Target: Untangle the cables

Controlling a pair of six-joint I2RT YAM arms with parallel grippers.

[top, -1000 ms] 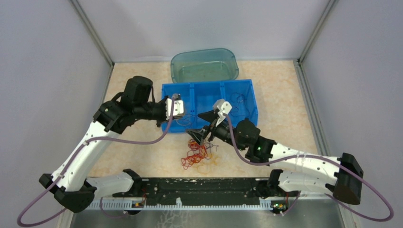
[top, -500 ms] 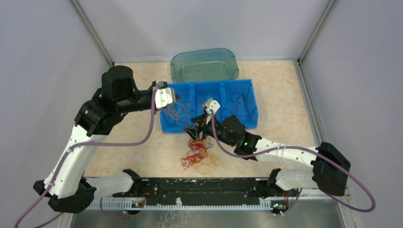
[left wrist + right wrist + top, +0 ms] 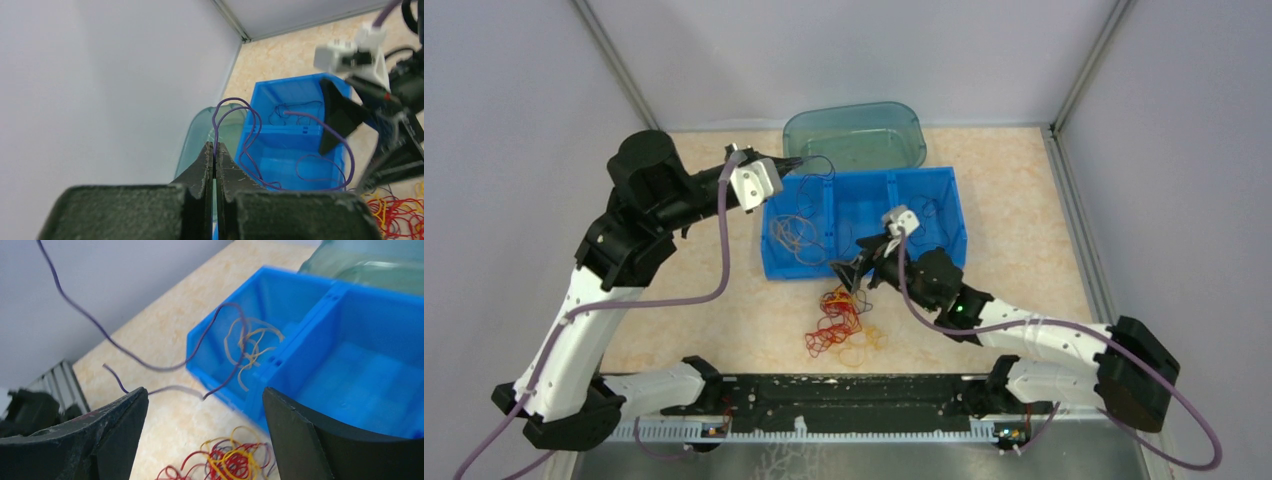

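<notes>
Beige speckled tabletop (image 3: 1024, 200) holds the red-and-yellow cable clump (image 3: 839, 325) at lower centre, just below the blue plastic bin (image 3: 864, 176); the left gripper (image 3: 794, 160), clamped on a thin purple strand (image 3: 235, 102) at upper left, should lift slowly while the wide-open, empty right gripper (image 3: 849, 272) reaches for the strand.

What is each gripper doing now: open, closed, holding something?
Left gripper: closed, pinching a purple cable.
Right gripper: open, holding nothing.
</notes>
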